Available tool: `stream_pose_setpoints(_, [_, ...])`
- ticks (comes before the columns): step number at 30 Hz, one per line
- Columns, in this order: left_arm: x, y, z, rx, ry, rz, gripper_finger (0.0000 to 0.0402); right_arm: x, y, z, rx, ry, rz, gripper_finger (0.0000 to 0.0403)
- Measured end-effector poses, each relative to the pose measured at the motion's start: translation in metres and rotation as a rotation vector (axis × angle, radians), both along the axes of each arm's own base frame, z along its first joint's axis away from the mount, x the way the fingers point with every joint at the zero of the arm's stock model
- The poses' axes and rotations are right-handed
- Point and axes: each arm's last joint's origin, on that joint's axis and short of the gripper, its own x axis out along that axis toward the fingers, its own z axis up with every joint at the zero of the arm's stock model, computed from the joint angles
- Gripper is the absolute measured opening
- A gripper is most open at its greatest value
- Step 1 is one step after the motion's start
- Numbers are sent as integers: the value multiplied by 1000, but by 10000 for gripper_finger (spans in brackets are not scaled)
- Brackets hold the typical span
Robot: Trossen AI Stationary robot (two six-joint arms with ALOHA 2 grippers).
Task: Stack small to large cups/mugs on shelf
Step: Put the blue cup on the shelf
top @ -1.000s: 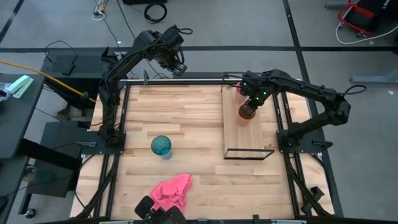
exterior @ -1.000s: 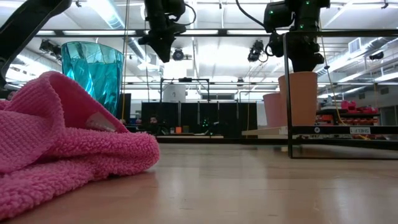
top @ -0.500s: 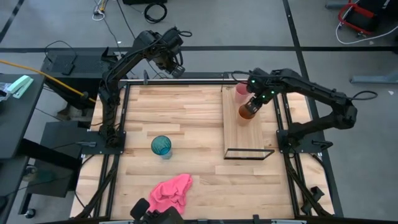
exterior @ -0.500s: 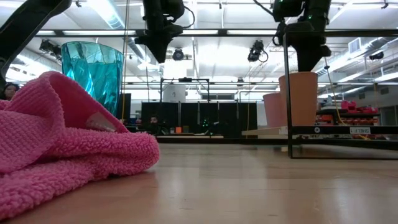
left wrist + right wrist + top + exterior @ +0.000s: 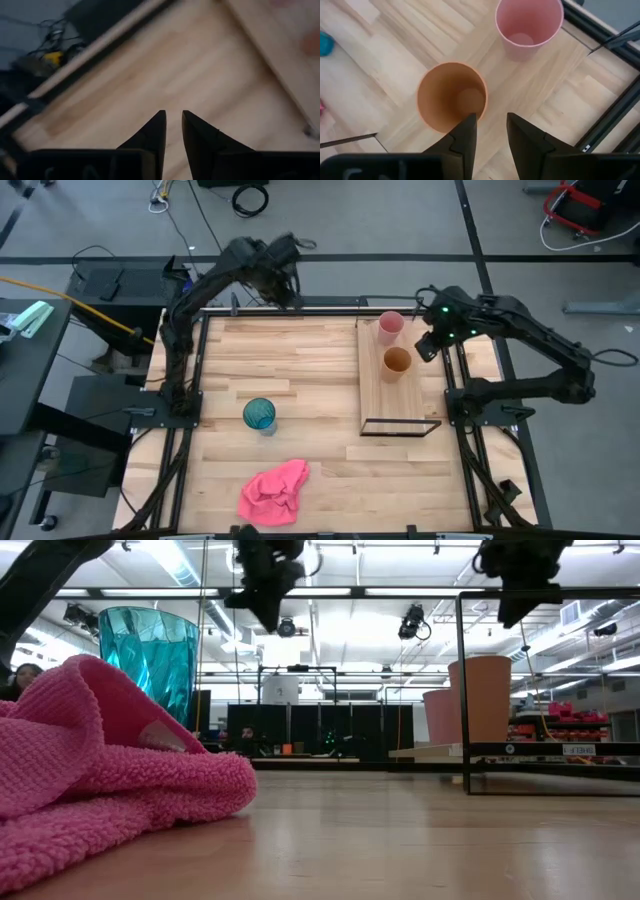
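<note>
Low view is showing a pink cloth (image 5: 110, 775) lying closest to the camera, with the translucent teal cup (image 5: 150, 655) standing upright just behind it on the tabletop (image 5: 400, 840). Farther off, the orange cup (image 5: 485, 700) and the pink cup (image 5: 440, 717) are standing upright, side by side, on the shelf (image 5: 520, 750), a pale wood board with a thin black wire frame. A second ago the right gripper (image 5: 425, 347) was at the orange cup's mouth; now it is hanging off the shelf's right edge, clear of the cup, fingers a narrow gap apart and gripping nothing. The orange cup is sitting free near the shelf's middle, the pink cup nearer the far end, the two apart. The teal cup is resting well apart on the table's left half. Farthest back, the left gripper (image 5: 285, 285) is hovering over the table's rear edge, fingers nearly together and empty.
</note>
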Motion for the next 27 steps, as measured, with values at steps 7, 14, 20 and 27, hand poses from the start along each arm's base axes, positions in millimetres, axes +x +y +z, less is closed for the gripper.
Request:
stream_pose_setpoints(7, [34, -66, 0, 3, 0, -155, 70, -18, 11, 9, -42, -71, 0, 115])
stream_pose_setpoints(14, [53, -138, 0, 25, -1, -237, 57, -24, 14, 12, -57, -94, 3, 115])
stream_pose_setpoints(20, [58, -189, 0, 1, -29, -208, 54, -24, 14, 12, -66, -89, 20, 115])
stream_pose_setpoints(27, [57, -238, 0, -36, -66, -128, 53, -24, 14, 12, -75, -84, 37, 114])
